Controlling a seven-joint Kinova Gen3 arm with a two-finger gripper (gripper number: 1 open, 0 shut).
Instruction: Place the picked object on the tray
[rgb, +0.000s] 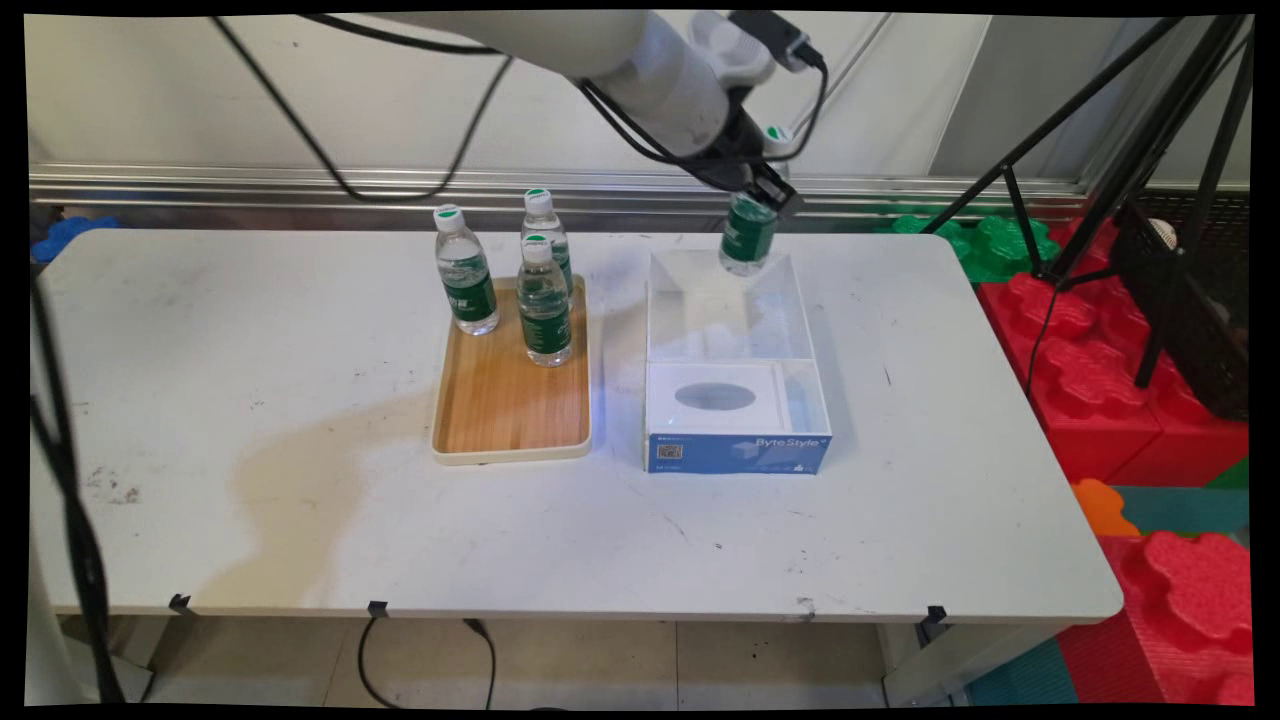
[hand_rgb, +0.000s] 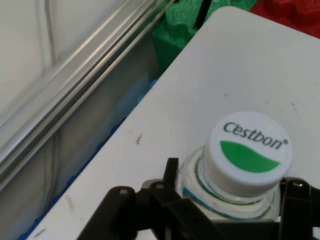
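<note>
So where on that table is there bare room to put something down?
The table is bare left of the wooden tray, right of the open box, and along the near edge. It is crowded at the tray's far end, where three bottles stand; a fourth bottle hangs over the box.

The black two-finger gripper (rgb: 762, 200) of matt plastic grips a clear glossy plastic water bottle with a green label (rgb: 747, 235) and smooth white cap. 3 like clear plastic bottles (rgb: 545, 310) stand on a smooth, wood-grained tray with a cream rim (rgb: 510, 452). The white and blue paperboard box (rgb: 735, 452) looks satiny. The matt white table (rgb: 300, 500) is scuffed and stained.
</note>
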